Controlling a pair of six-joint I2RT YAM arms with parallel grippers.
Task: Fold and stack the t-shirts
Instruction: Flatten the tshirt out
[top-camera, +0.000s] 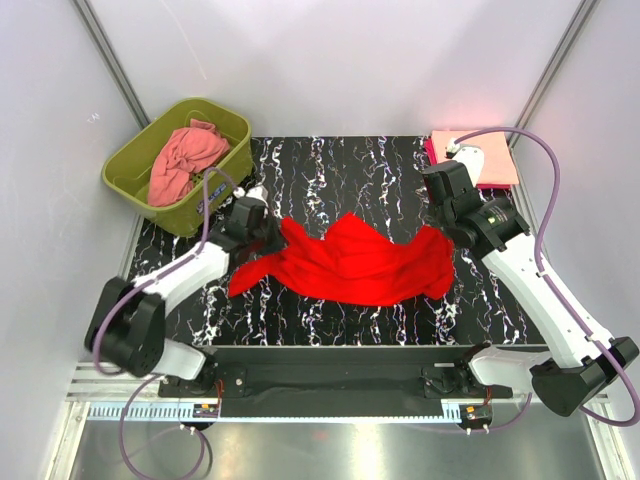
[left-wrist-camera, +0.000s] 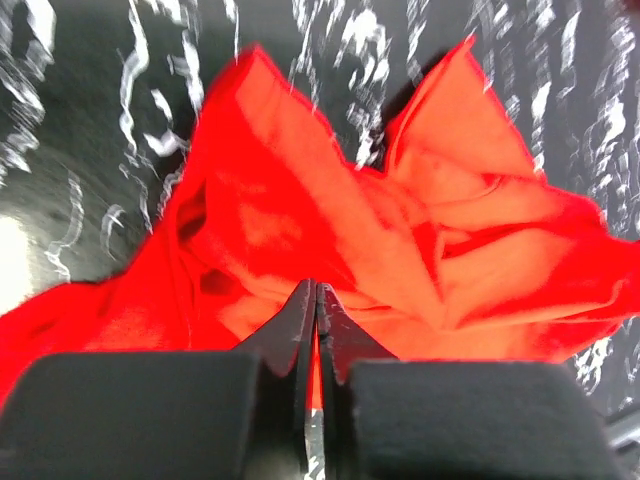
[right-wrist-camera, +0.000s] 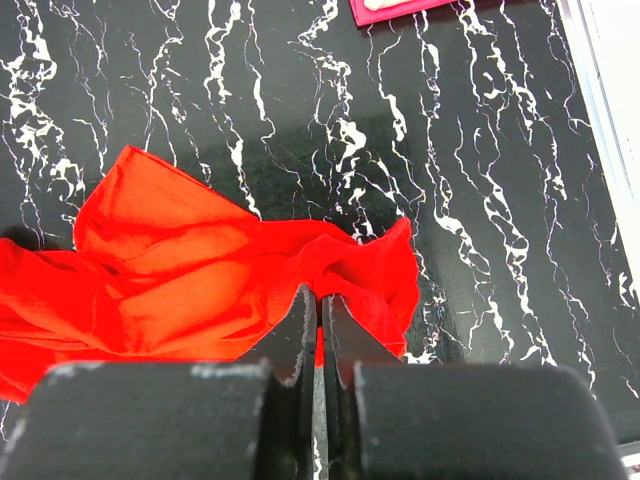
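Note:
The bright red t-shirt (top-camera: 350, 262) lies crumpled and stretched across the middle of the black marble table, held only by my right gripper. My left gripper (top-camera: 270, 234) is shut and empty above its left part; the left wrist view shows red cloth (left-wrist-camera: 300, 200) below the closed jaws (left-wrist-camera: 317, 292). My right gripper (top-camera: 446, 232) is shut on its right end, and the right wrist view shows the cloth (right-wrist-camera: 200, 270) at the closed jaws (right-wrist-camera: 319, 296). The salmon-pink shirt (top-camera: 185, 158) lies bunched in the tub. A folded pale peach shirt (top-camera: 488, 160) lies on the magenta shirt (top-camera: 436, 148) at the back right, and the magenta shirt's edge also shows in the right wrist view (right-wrist-camera: 430, 8).
The olive-green tub (top-camera: 160, 212) stands at the back left, close behind my left arm. White walls close in the table on the left, back and right. The arm bases and a black rail run along the near edge.

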